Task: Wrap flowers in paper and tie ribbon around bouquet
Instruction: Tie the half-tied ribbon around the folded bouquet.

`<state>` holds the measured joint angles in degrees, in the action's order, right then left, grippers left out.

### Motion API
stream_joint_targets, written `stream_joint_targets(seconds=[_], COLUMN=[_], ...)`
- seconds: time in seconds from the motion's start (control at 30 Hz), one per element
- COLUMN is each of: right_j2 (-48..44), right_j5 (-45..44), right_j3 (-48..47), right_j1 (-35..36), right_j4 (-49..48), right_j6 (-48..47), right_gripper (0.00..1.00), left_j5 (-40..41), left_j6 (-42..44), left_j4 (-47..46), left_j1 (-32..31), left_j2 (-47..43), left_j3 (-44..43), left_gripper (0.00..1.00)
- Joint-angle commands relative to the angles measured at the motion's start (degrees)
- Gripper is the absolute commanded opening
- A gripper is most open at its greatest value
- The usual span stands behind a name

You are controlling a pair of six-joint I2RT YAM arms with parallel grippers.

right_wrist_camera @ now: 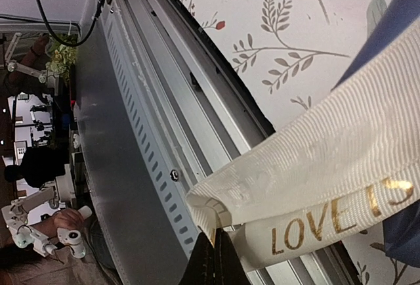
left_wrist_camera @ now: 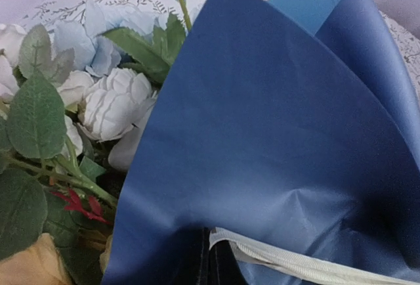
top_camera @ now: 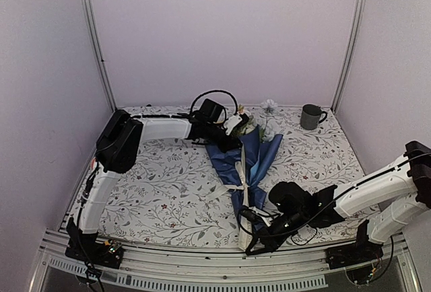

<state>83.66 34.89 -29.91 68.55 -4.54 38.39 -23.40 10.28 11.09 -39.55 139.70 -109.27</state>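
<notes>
Right claw point(right_wrist_camera: 213, 265), pinching the ribbon point(right_wrist_camera: 308, 186) at lower centre; bouquet point(top_camera: 246, 161) runs lengthwise up toward the closed left claw point(top_camera: 229, 137)

Setting was a robotics lab test cell. The desk point(top_camera: 168, 184), under a floral-print cloth, was boxed in by plain pale panels point(top_camera: 222, 29) held between aluminium posts point(top_camera: 94, 43). A slotted aluminium rail point(top_camera: 202, 265) ran along its near edge, with the left arm point(top_camera: 111, 151) and right arm point(top_camera: 377, 188) bolted to it and black cables point(top_camera: 214, 93) looping free. Past the rail, the right wrist view showed a cluttered room: more white robot hardware point(right_wrist_camera: 26, 226) and someone's hand point(right_wrist_camera: 60, 218) beside it.
</notes>
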Motion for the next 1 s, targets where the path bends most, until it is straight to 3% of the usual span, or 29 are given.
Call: stream_joint_targets(seconds=[0.0, 0.47, 0.53, 0.6, 0.73, 0.97], right_j2=[-0.39, 2.22, 2.38, 1.21, -5.39, -14.25], right_j5=[8.07, 10.56, 9.41, 6.54, 3.61, 3.06], right_j3=[1.99, 1.01, -1.38, -5.29, -9.8, -11.05], right_j1=[4.27, 6.5, 6.42, 5.11, -3.47, -21.72], right_j4=[-1.28, -1.69, 1.93, 8.87, 15.33, 18.32], right_j6=[4.15, 4.13, 2.3, -1.03, -6.24, -9.84], right_gripper=[0.0, 0.0, 0.0, 0.0, 0.0, 0.0], left_j5=[8.38, 8.39, 7.02, 4.05, 4.02, 0.49], left_j6=[-0.57, -0.83, -0.88, -0.43, 0.68, -6.3], left_j4=[-2.22, -0.8, -1.51, -7.41, -23.27, -23.86], left_j1=[3.63, 4.92, 4.81, 3.56, -0.96, -2.4], left_j2=[2.71, 2.99, 0.53, -6.22, -21.84, -29.86], left_j3=[-4.15, -3.45, -1.17, 6.46, 27.11, 38.86], left_gripper=[0.0, 0.0, 0.0, 0.0, 0.0, 0.0])
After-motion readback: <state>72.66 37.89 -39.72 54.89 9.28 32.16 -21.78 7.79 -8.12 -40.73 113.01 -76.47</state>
